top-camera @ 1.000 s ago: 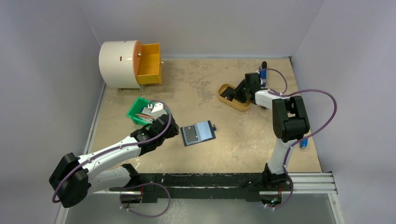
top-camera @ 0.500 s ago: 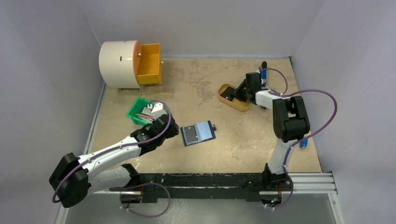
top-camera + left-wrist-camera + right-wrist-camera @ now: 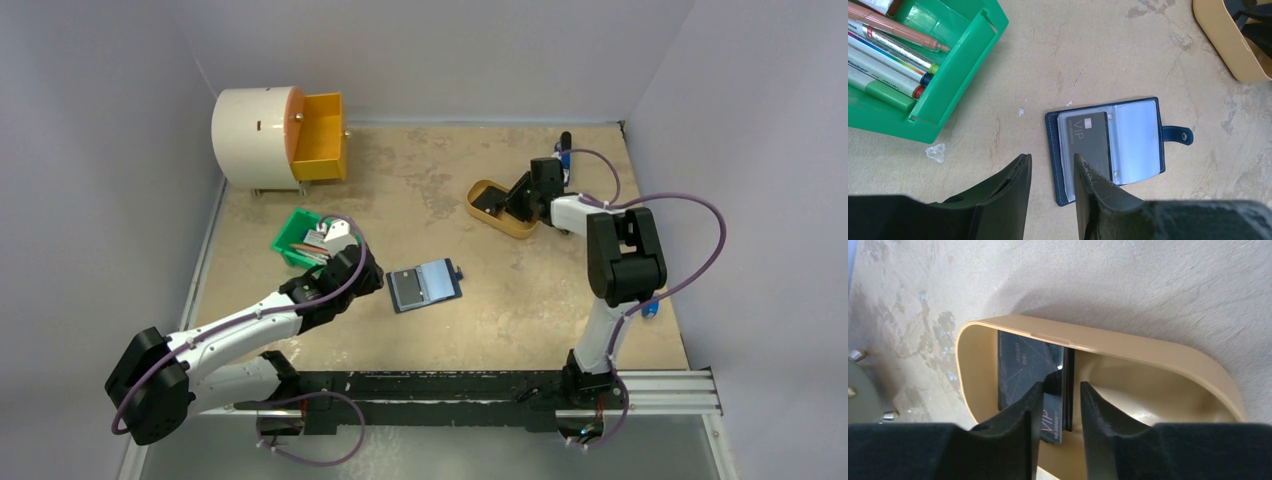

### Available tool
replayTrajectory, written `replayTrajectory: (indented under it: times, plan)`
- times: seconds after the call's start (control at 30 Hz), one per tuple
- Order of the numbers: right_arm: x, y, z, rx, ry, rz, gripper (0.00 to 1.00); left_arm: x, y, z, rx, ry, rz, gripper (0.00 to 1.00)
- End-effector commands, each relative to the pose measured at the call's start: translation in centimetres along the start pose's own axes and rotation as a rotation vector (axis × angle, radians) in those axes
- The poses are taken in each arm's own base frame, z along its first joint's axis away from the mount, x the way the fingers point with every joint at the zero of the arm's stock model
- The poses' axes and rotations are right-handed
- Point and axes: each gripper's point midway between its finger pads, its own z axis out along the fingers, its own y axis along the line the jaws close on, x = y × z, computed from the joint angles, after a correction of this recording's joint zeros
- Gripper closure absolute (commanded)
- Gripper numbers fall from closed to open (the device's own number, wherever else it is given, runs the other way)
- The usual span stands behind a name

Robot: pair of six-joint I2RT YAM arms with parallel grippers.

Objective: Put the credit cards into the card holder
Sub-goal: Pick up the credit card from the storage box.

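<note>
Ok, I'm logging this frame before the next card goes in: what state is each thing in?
card holder: open flat, one black card sleeved.
orange drawer: pulled out.
yellow tray: holds black cards.
green bin: holds markers.
left gripper: open, empty, near card holder.
right gripper: in the tray, straddling one of them; grip unclear.

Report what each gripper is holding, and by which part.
The left gripper holds nothing. The right gripper straddles one edge of a black VIP card in the yellow tray; whether it pinches cannot be told.
</note>
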Motion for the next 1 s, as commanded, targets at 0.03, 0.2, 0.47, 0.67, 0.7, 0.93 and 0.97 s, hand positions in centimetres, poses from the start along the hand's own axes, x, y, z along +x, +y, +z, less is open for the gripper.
replayTrajectory:
  times: [0.03,0.2,0.47,0.67,0.7,0.93,0.97]
  plan:
    - [-0.7,0.5,-0.8,-0.026,-0.012,-0.017,0.57,-1.2,-1.8,-0.1,0.051,-0.029,-0.043,0.65]
    - [-0.6,1.0,-0.4,-0.045,0.013,-0.029,0.54,-1.1,-1.8,-0.1,0.052,-0.028,-0.042,0.65]
    - [-0.1,0.5,-0.2,-0.035,0.028,-0.026,0.67,-1.1,-1.8,-0.1,0.051,-0.027,-0.044,0.65]
    - [-0.3,-0.1,-0.7,-0.027,0.006,-0.014,0.74,-1.0,-1.8,-0.1,0.052,-0.026,-0.044,0.65]
    - [-0.4,-0.1,-0.8,-0.028,0.002,-0.013,0.74,-1.1,-1.8,-0.1,0.052,-0.026,-0.045,0.65]
    - [-0.8,-0.2,-1.3,-0.031,-0.016,-0.01,0.79,-0.9,-1.8,0.0,0.053,-0.021,-0.043,0.65]
    - [-0.9,-0.2,-1.4,-0.031,-0.019,-0.011,0.8,-0.9,-1.8,0.0,0.053,-0.022,-0.045,0.65]
